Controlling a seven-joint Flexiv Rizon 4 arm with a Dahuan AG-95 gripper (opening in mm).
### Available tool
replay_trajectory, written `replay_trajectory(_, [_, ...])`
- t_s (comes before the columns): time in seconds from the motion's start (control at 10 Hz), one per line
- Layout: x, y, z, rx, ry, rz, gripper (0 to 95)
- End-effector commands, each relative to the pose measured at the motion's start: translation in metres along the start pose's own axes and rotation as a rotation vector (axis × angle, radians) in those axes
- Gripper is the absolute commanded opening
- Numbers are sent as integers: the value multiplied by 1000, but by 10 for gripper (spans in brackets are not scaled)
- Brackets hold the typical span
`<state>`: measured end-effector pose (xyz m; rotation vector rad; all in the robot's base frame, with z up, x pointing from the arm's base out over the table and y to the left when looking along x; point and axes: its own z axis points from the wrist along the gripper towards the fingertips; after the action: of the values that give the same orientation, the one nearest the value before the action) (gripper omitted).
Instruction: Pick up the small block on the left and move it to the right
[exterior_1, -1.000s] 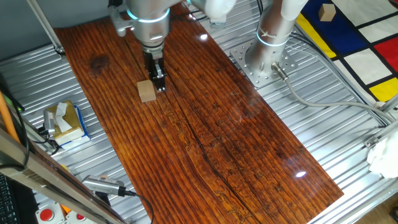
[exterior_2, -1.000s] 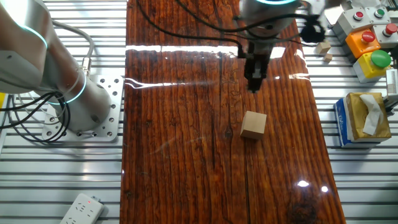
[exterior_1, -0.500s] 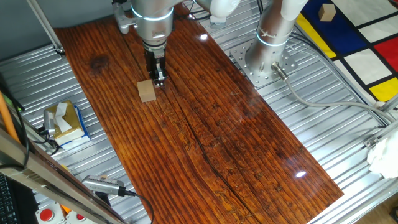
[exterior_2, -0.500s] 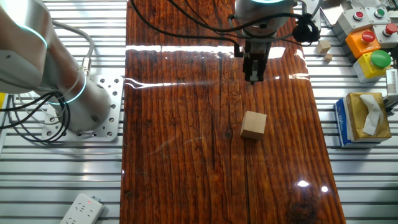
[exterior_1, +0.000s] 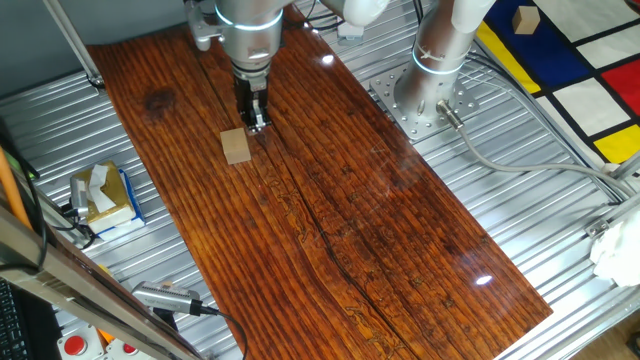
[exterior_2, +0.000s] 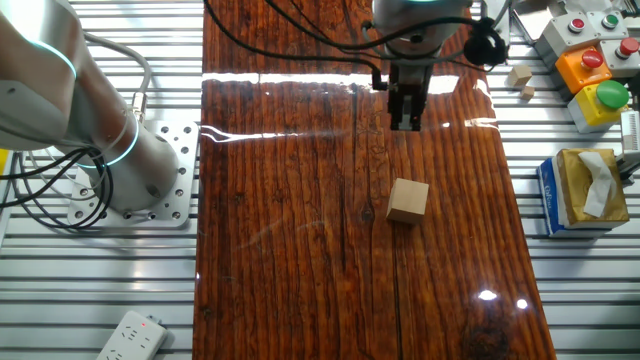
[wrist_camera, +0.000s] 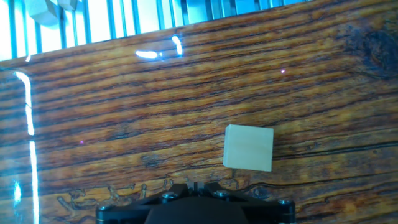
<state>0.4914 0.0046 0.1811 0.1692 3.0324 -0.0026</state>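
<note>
The small block (exterior_1: 236, 147) is a light tan wooden cube lying on the dark wooden board (exterior_1: 380, 230). It also shows in the other fixed view (exterior_2: 407, 200) and in the hand view (wrist_camera: 248, 147), just right of centre. My gripper (exterior_1: 256, 122) hangs above the board, just beyond and right of the block, not touching it. In the other fixed view the gripper (exterior_2: 403, 122) is well behind the block. The gripper (wrist_camera: 194, 185) has its fingers pressed together with nothing between them.
A blue-and-yellow tissue box (exterior_1: 103, 195) stands on the metal table left of the board. A second arm's base (exterior_1: 430, 95) stands right of it. Another tan block (exterior_1: 525, 19) lies on the patterned mat. Push buttons (exterior_2: 590, 70) and small blocks (exterior_2: 518, 78) lie beside the board.
My gripper has closed its fingers and hardly moved. The block has not moved.
</note>
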Motion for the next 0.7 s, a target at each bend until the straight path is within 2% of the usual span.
replay_trajectory(0.1, [-2,-11,-4,-2,-2,-13,0])
replay_trajectory(0.4, [-4,-27,-9,-5,-6,-24,0])
replay_trajectory(0.7, [-6,-33,-10,-4,-10,-25,0])
